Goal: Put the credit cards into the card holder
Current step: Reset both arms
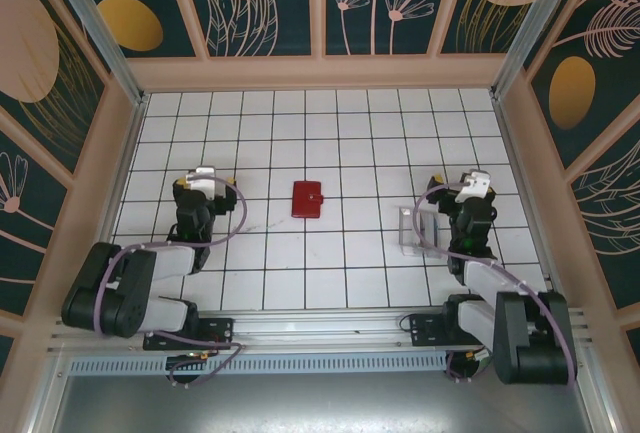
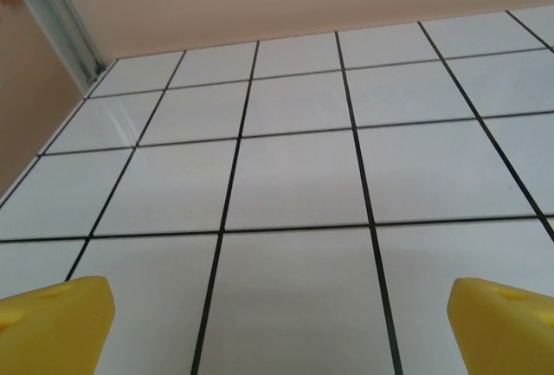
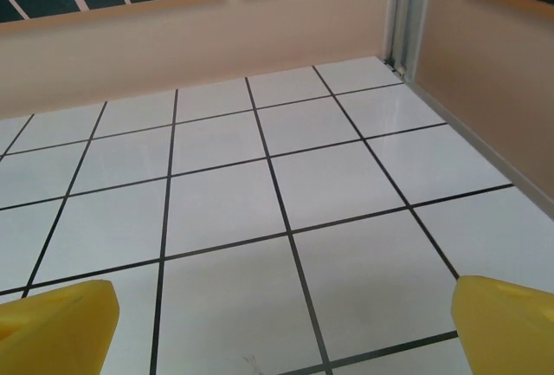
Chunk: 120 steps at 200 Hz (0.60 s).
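Observation:
The card holder (image 1: pixel 307 198), a small red case, lies shut on the white tiled floor at the middle, with its clasp tab on its right side. My left gripper (image 1: pixel 205 175) hovers about three tiles to its left. In the left wrist view the left gripper (image 2: pixel 281 327) is open, with yellow fingertips (image 2: pixel 52 323) wide apart over bare tile. My right gripper (image 1: pixel 472 183) stands at the right, several tiles from the holder. In the right wrist view the right gripper (image 3: pixel 281 327) is open too, with nothing between its fingertips (image 3: pixel 506 323). The credit cards are hidden.
A clear acrylic slotted tray (image 1: pixel 415 229) stands just left of the right arm's wrist. Peach walls (image 1: pixel 320 73) enclose the floor on three sides, with metal corner posts (image 3: pixel 402 20). Both arm bases sit on the rail (image 1: pixel 320 338) at the near edge.

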Motion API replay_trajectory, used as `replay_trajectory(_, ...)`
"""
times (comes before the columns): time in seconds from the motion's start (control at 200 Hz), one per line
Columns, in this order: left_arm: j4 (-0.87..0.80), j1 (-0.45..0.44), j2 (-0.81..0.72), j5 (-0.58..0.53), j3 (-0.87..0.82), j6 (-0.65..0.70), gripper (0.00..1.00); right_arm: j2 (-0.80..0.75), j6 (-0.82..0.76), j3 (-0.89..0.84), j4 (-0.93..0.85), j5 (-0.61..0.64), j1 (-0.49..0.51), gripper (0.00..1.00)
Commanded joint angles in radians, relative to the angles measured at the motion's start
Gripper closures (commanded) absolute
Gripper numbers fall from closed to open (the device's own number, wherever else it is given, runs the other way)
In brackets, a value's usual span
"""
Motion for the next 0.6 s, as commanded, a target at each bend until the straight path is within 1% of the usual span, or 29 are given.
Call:
replay_trajectory(0.0,0.126,0.037,0.033,0.066,0.046,0.031,0.01,0.106,0.065,-0.018,0.220,-0.076,-0.044,0.01)
replay_trajectory(0.02,0.148,0.045,0.039,0.068,0.034,0.028,0.01,0.144,0.088,-0.025,0.285,-0.077,-0.055,0.01)
replay_trajectory(0.05,0.205,0.066,0.053,0.067,0.018,0.008,0.01,0.165,0.088,-0.019,0.304,-0.106,-0.067,0.01)
replay_trajectory(0.07,0.210,0.079,0.052,0.065,0.016,-0.011,0.01,0.178,0.075,-0.018,0.329,-0.124,-0.068,0.01)
replay_trajectory(0.12,0.229,0.126,0.052,0.110,0.004,-0.053,0.01,0.220,0.049,-0.015,0.389,-0.133,-0.066,0.01)
replay_trajectory(0.18,0.320,0.168,0.089,0.139,-0.027,-0.096,0.01,0.286,0.039,-0.012,0.455,-0.120,-0.066,0.01)
replay_trajectory(0.24,0.426,0.186,0.149,0.145,-0.046,-0.122,0.01,0.378,0.050,-0.005,0.522,-0.105,-0.066,0.01)
replay_trajectory(0.255,0.418,0.186,0.146,0.146,-0.045,-0.123,0.01,0.404,0.051,-0.006,0.546,-0.107,-0.065,0.01)
replay_trajectory(0.29,0.336,0.187,0.122,0.135,-0.026,-0.123,0.01,0.455,0.040,-0.002,0.611,-0.116,-0.063,0.01)
replay_trajectory(0.315,0.331,0.186,0.131,0.128,-0.017,-0.121,0.01,0.445,0.018,0.010,0.570,-0.137,-0.054,0.01)
replay_trajectory(0.35,0.356,0.186,0.136,0.127,-0.024,-0.121,0.01,0.429,-0.003,0.042,0.477,-0.130,-0.036,0.01)
replay_trajectory(0.38,0.330,0.186,0.129,0.128,-0.018,-0.120,0.01,0.442,-0.021,0.054,0.480,-0.145,-0.028,0.01)
replay_trajectory(0.425,0.349,0.186,0.135,0.126,-0.022,-0.120,0.01,0.435,-0.035,0.067,0.437,-0.153,-0.018,0.01)
replay_trajectory(0.45,0.334,0.186,0.130,0.128,-0.020,-0.120,0.01,0.441,-0.035,0.067,0.450,-0.156,-0.019,0.01)
replay_trajectory(0.546,0.341,0.186,0.130,0.128,-0.024,-0.120,0.01,0.438,-0.018,0.088,0.398,-0.168,-0.034,0.01)
replay_trajectory(0.596,0.342,0.186,0.129,0.128,-0.024,-0.119,0.01,0.440,-0.015,0.087,0.403,-0.165,-0.035,0.01)
